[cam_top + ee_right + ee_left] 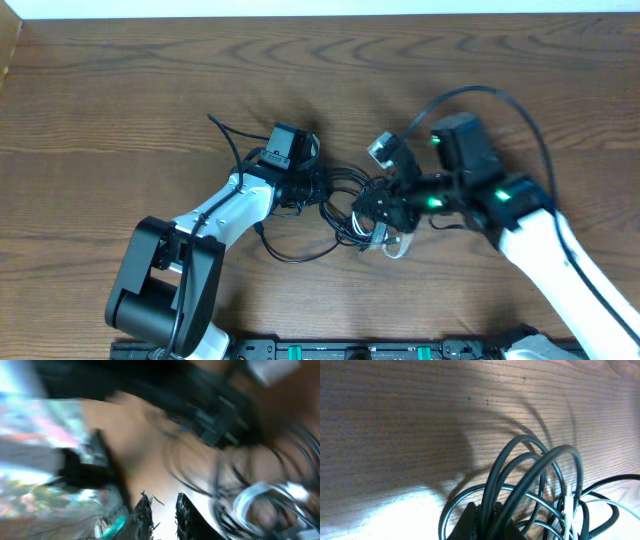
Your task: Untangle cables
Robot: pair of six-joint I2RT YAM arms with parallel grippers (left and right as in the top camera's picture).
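Looped black cables (535,470), pinched in the closed left gripper (481,521). Lay tangled with the white cable (393,246) on the bench (100,100), strung left to right between both grippers, mostly nearer the right gripper (385,205). That gripper was slightly open, view blurred.

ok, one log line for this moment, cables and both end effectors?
left end effector: shut on black cable loops | right end effector: well above tangle, slightly open, blurred | white cable: in tangle

Glossy black cables (520,438) lie on matt, grained wooden table (395,410).
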